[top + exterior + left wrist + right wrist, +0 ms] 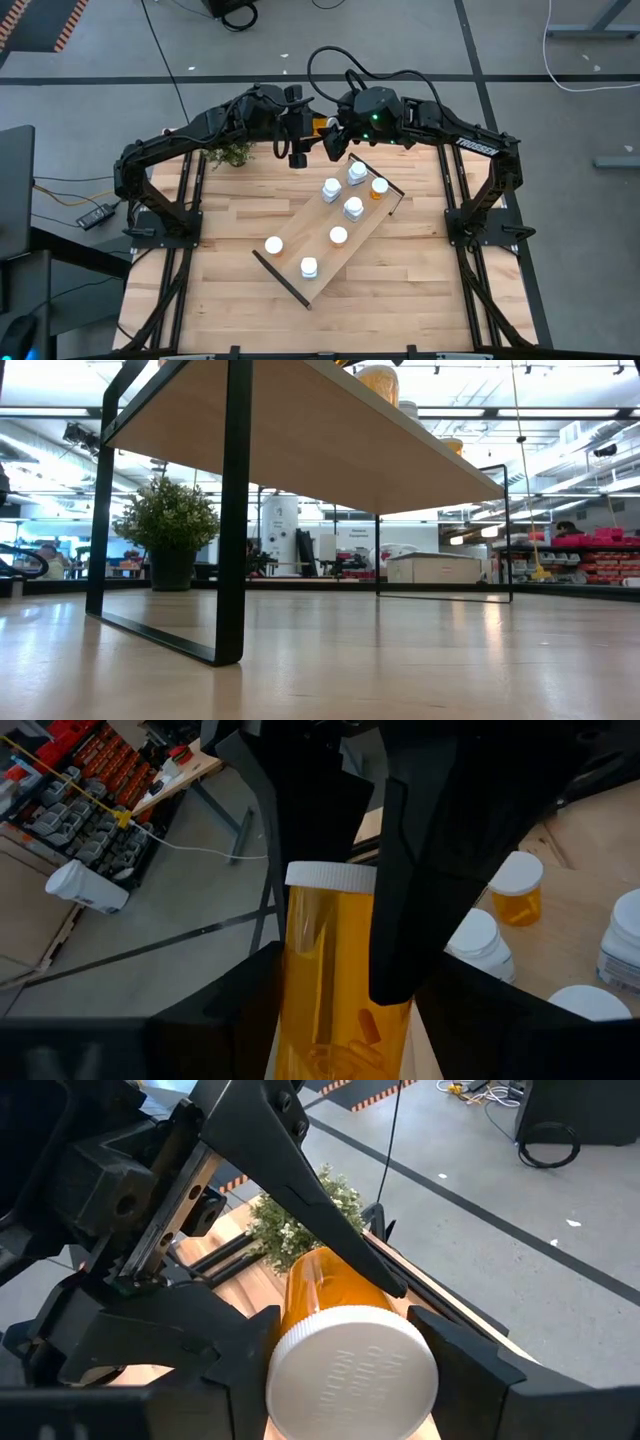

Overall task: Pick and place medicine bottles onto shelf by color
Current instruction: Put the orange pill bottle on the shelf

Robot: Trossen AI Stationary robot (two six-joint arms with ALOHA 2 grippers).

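An orange medicine bottle [319, 125] with a white cap hangs in the air over the table's far edge, between both grippers. My left gripper [306, 135] is shut on its body. My right gripper [331, 138] meets it from the other side, shut at the cap end. The light-wood shelf [300, 255] stands slantwise on the table on its black end rails [232, 560]. Several bottles stand on it: white ones [338, 236] and a few orange ones, one [379, 187] of them at its far right end. My left gripper pinches the orange bottle's body [335, 1020] near its bottom end between its two fingers, which lie along the bottle. The cap [325, 875] points away from the gripper, and the bottle is lifted clear. My right gripper has the bottle's cap end [350, 1370] between its two fingers [225, 1345], coming at it end-on, opposite my left gripper. One finger [420, 880] lies along the bottle's side over the cap. The bottle's body runs away from my right gripper toward the left one.
A small green potted plant [232, 155] stands at the table's far left, close to my left arm. Bare tabletop [440, 290] lies near and to the right of the shelf. Seen from table height, the shelf board [330, 440] spans overhead with open room beneath it.
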